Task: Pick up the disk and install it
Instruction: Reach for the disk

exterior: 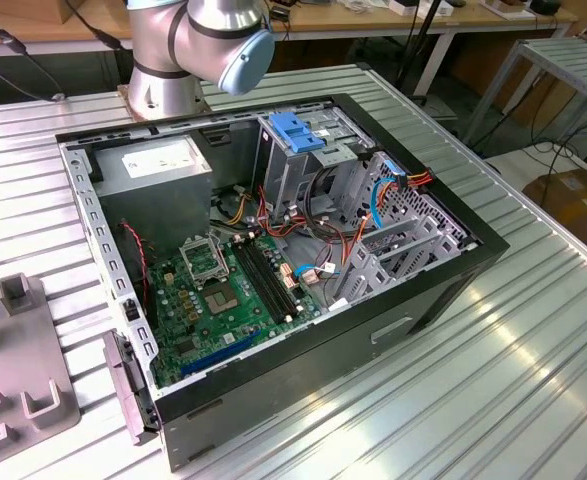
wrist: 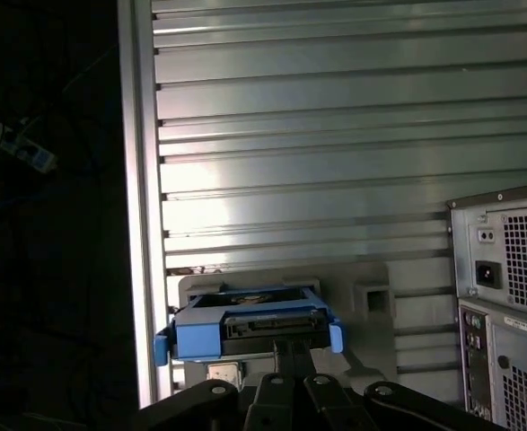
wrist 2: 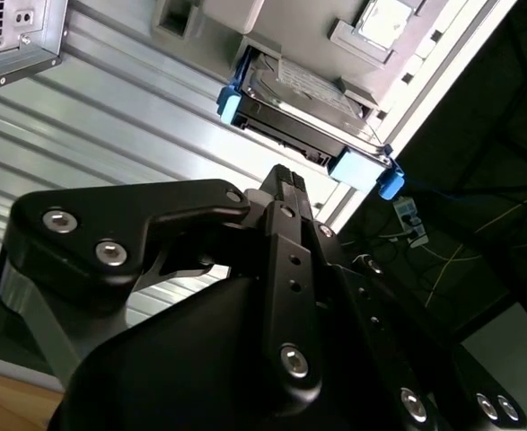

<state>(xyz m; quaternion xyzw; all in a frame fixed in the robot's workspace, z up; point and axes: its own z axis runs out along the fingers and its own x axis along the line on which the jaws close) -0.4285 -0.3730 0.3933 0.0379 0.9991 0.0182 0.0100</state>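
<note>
Disk sits in grey holder on bench, near its edge, at 12 o'clock from my tool. Connector end faces me; long axis runs 9–3. Tool clenched, empty.

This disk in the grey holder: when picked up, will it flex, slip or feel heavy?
The disk looks like a metal slab, so probably rigid and heavy for its size. Its blue carrier seems smooth plastic, possibly slippery. Flat shape: unlikely to roll.
</note>
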